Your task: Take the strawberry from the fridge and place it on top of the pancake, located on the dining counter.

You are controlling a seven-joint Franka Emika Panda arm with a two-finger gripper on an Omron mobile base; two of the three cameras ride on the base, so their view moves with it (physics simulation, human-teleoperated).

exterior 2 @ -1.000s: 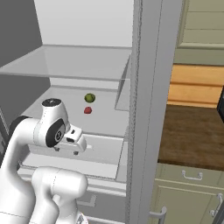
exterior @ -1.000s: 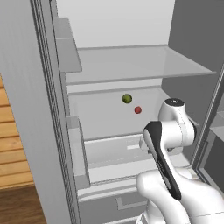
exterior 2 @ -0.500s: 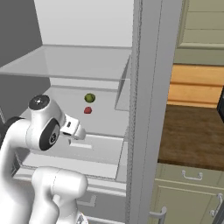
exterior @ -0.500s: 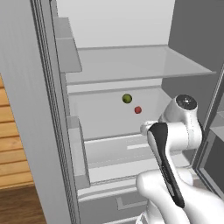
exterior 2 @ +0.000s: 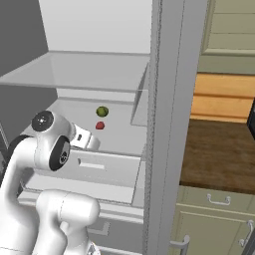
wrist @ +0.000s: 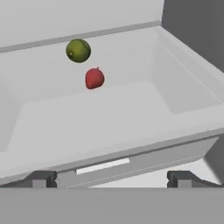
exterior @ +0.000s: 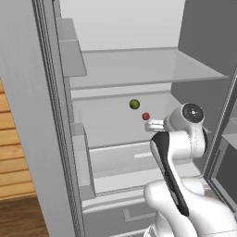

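Inside the fridge (exterior: pixel 55 115), strawberry (wrist: pixel 94 78) beside a green fruit (wrist: pixel 78 50) on the shelf, claw (wrist: pixel 111 178) spread wide, empty.

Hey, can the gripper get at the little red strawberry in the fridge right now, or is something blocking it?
Probably yes. The gripper faces the small red strawberry with jaws open and bare pale grey shelf between. The round green fruit sits just behind it, apart.

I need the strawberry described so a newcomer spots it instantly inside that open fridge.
Look into the open fridge, below the wide glass shelf, at the pale floor of the lower compartment. Two small round things lie near its back wall: the strawberry is the red one, in front of the green fruit and close beside it.
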